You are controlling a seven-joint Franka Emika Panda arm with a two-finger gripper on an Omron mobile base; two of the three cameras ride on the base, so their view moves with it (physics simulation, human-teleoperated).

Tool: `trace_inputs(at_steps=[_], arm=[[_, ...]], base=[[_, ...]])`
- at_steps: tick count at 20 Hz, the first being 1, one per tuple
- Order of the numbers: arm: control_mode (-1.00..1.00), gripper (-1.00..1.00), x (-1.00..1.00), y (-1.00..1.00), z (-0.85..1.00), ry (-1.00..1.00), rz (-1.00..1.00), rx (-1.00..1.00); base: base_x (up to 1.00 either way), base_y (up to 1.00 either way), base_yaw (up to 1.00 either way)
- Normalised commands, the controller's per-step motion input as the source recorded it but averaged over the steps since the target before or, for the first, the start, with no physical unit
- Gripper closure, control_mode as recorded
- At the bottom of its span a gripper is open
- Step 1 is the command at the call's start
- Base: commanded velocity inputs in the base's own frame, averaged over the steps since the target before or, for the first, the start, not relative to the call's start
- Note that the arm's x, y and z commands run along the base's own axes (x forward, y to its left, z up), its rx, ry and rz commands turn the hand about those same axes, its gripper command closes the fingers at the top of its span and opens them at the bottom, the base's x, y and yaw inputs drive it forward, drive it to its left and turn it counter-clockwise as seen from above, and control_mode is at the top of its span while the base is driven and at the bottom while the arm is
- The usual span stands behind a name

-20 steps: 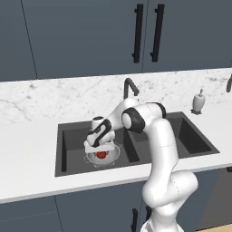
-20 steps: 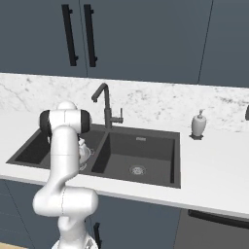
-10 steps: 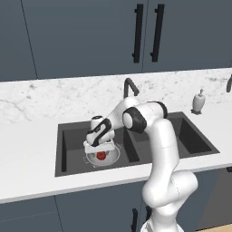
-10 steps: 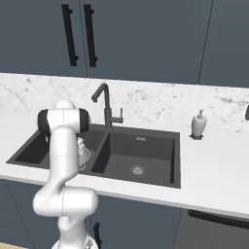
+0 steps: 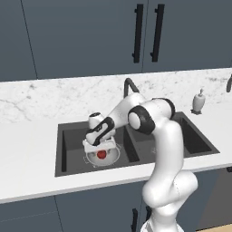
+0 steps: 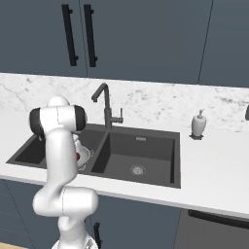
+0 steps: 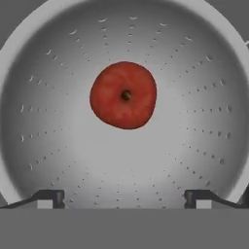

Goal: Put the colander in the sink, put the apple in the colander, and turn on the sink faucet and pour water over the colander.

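The apple [image 7: 123,95] is seen lying loose in the colander [image 7: 58,146], right below the tool [image 7: 124,198], whose jaws are spread wide and hold nothing.

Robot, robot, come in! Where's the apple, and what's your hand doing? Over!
Gripper open, over the colander. Apple lying loose in the colander, in the left sink basin. Faucet untouched, nothing blocking.

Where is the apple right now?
The apple lies inside the colander, which sits in the sink's left basin, directly under the open gripper.
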Motion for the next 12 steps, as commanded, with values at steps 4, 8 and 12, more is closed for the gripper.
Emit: trace_inputs(at_steps=[4, 8, 12], arm=[[-1.00, -1.00, -0.58, -0.02, 0.59, -0.14, 0.00, -0.03], [-1.00, -1.00, -0.69, 0.00, 0.63, -0.16, 0.00, 0.00], [-1.00, -1.00, -0.71, -0.08, 0.59, -0.18, 0.00, 0.00]], base=[[0.00, 0.00, 0.00], [0.00, 0.00, 0.00], [0.00, 0.00, 0.00]])
